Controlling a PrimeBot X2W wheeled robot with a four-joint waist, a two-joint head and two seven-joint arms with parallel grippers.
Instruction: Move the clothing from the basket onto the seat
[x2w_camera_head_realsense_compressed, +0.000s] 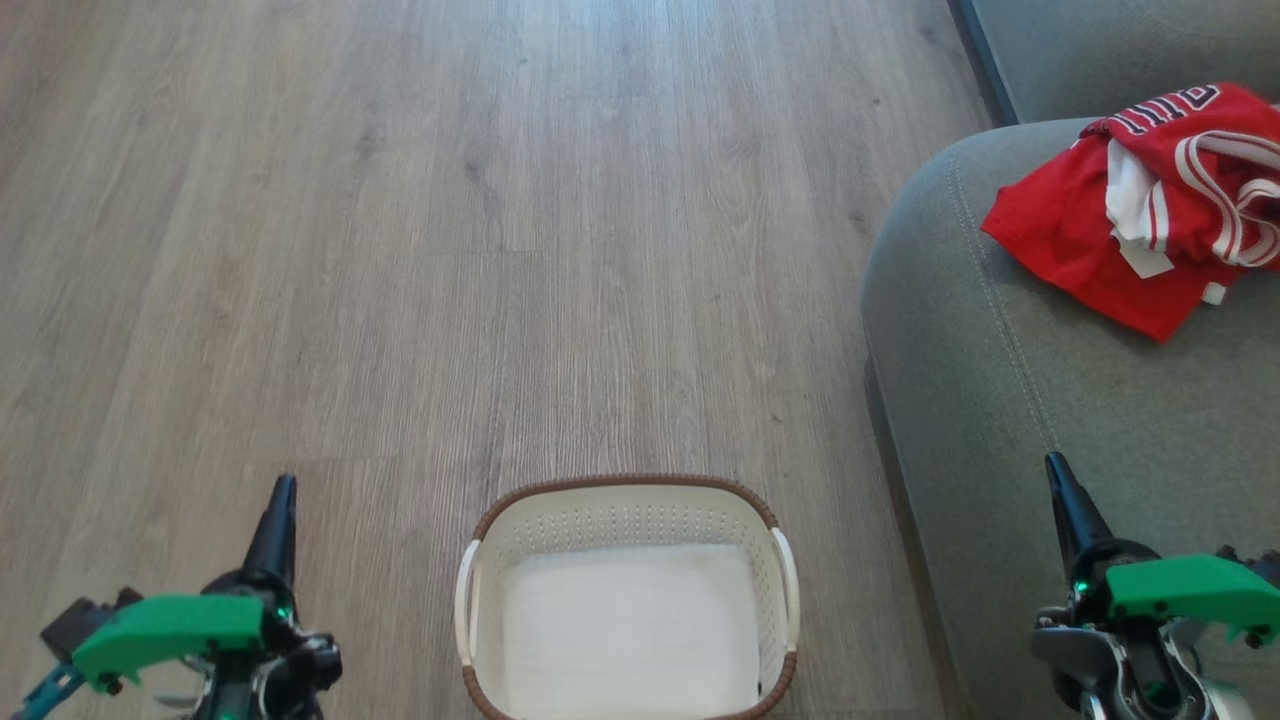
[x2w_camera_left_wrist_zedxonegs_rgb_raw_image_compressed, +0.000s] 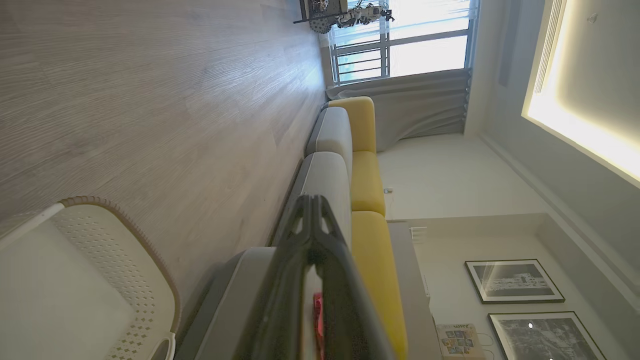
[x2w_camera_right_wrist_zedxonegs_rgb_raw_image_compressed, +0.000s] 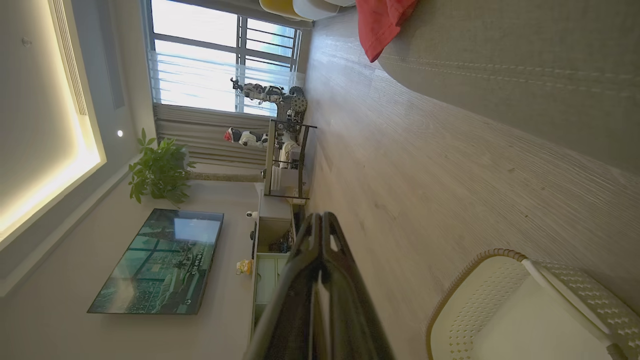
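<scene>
Head view: far right, clothing (x2w_camera_head_realsense_compressed: 1090, 235) on the seat (x2w_camera_head_realsense_compressed: 1000, 430) looks limp, light; pinch any fold; left gripper (x2w_camera_head_realsense_compressed: 284, 490), right gripper (x2w_camera_head_realsense_compressed: 1056, 468) closed, empty.

Red clothing (x2w_camera_head_realsense_compressed: 1060, 230) with white stripes and dark lettering, upper right. Grey-green seat (x2w_camera_head_realsense_compressed: 1000, 400) with pale stitched seams, right side. White perforated basket (x2w_camera_head_realsense_compressed: 630, 520) with brown woven rim, bottom centre. Grey-brown wood-grain floor (x2w_camera_head_realsense_compressed: 450, 250). Black left claw (x2w_camera_head_realsense_compressed: 284, 490) and right claw (x2w_camera_head_realsense_compressed: 1056, 468), green housings, lower corners.

Lower left, the left gripper (x2w_camera_head_realsense_compressed: 284, 492): long dark tapering fingers (x2w_camera_head_realsense_compressed: 274, 545), bright green plastic cover (x2w_camera_head_realsense_compressed: 165, 630), tiny green light (x2w_camera_head_realsense_compressed: 283, 612), teal bracket (x2w_camera_head_realsense_compressed: 45, 690). Lower right, the right gripper (x2w_camera_head_realsense_compressed: 1058, 472) matches, over grey metal.
</scene>
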